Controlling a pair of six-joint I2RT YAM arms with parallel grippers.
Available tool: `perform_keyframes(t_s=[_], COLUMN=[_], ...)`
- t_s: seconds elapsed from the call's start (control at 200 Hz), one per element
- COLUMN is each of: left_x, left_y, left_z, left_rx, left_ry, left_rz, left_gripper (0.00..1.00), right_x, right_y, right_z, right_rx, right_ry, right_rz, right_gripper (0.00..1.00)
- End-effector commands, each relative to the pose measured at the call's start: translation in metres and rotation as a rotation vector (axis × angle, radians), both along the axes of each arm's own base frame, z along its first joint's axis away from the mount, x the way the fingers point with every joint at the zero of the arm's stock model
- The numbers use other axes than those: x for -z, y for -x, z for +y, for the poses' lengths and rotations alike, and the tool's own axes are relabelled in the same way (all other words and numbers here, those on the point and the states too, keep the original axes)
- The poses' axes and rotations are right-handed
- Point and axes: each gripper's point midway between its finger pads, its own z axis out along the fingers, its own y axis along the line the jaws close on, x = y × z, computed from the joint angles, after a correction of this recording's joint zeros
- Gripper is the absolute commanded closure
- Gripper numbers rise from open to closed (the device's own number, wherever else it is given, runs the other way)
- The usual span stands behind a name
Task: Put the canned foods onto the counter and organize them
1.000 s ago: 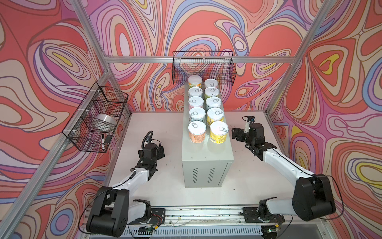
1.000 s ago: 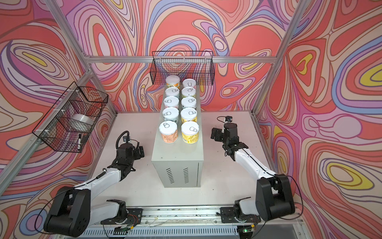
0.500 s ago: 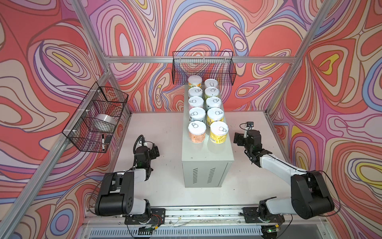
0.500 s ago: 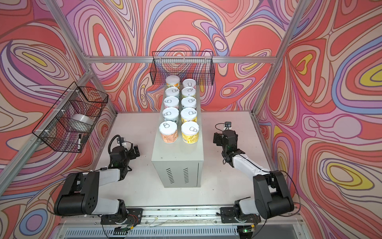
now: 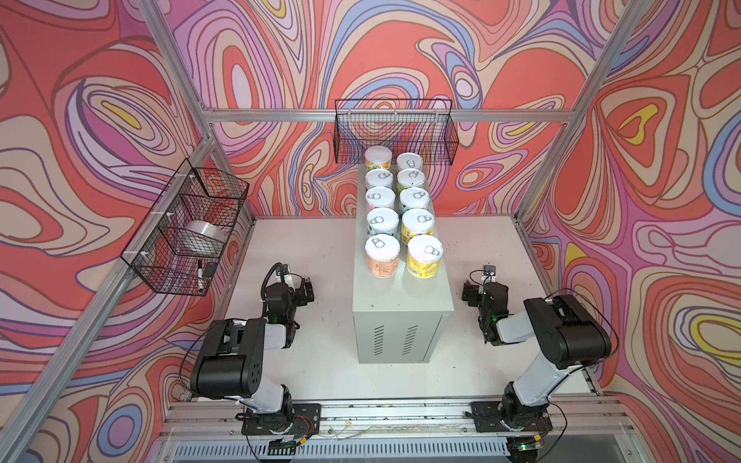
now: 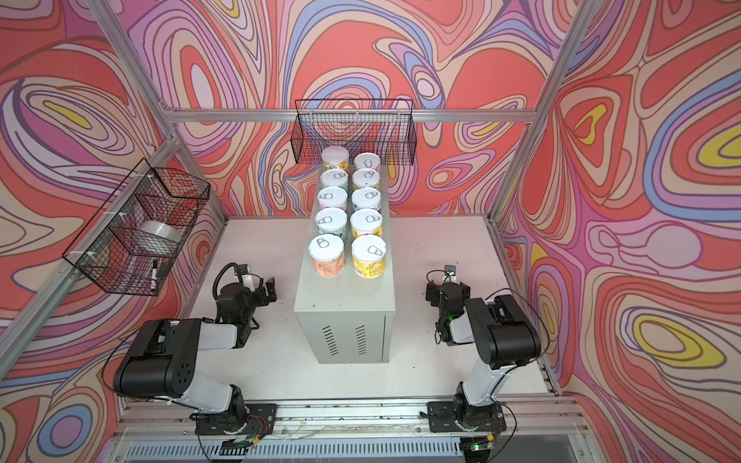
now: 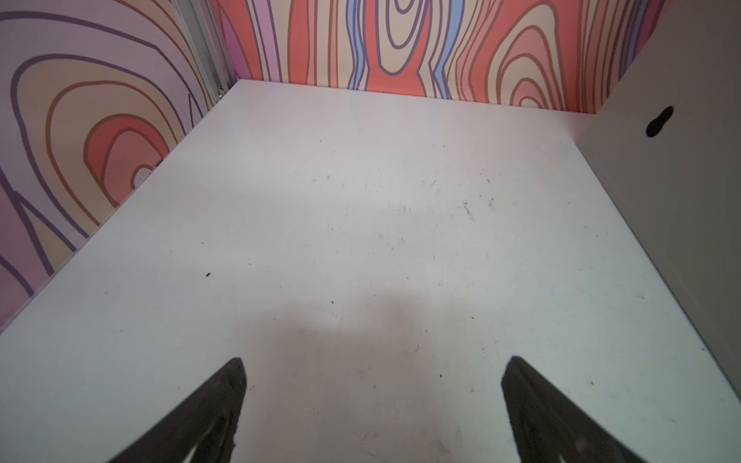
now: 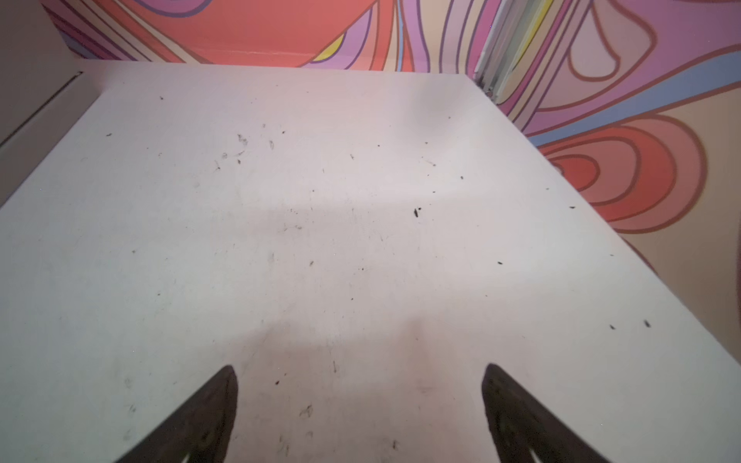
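Several canned foods stand upright in two straight rows on the back part of the light-grey counter [image 5: 403, 298] [image 6: 345, 298]. At the front of the rows are an orange-pink can [image 5: 382, 253] [image 6: 326, 254] and a yellow can [image 5: 425, 255] [image 6: 369, 256]. My left gripper [image 5: 302, 289] [image 6: 266, 290] [image 7: 377, 360] hangs low over the white tabletop to the left of the counter, open and empty. My right gripper [image 5: 483, 290] [image 6: 447, 290] [image 8: 361, 366] sits low to the right of the counter, also open and empty. Neither touches a can.
A black wire basket [image 5: 395, 132] hangs on the back wall just behind the rows. A second wire basket [image 5: 184, 228] on the left wall holds a silver roll [image 5: 204, 236] and a marker. The counter's side wall [image 7: 681, 200] stands close to my left gripper.
Both arms have folded back toward the front rail, and my right gripper has dropped lower and a little away from the counter. The cans have not moved.
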Motion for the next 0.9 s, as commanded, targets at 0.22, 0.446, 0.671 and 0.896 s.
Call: perform_keyframes(t_s=[0.22,0.446,0.671,0.896], left_x=[-0.007,-0.004,-0.005,-0.005], left_y=[-0.003,-0.007,-0.007,-0.007], left_z=[-0.003,-0.015,-0.018,-0.018], left_rx=[0.019,0.095,0.115,0.115], left_ry=[-0.018,-0.017,-0.017,-0.018], left_rz=[-0.032,-0.002,-0.002,-0.002], left_gripper=[0.0,0.0,0.0,0.0], right_x=[-0.039,-0.037,-0.038,-0.037], right_y=[-0.027,-0.027,-0.027,-0.027], right_z=[0.004,0.004,0.005,0.005], right_rx=[-0.083,-0.086,-0.089,-0.09], right_ry=[-0.075,-0.078,-0.079,-0.081], right_rz=[-0.127,-0.119,-0.121,-0.116], right_gripper=[0.02,0.02,0.02,0.02])
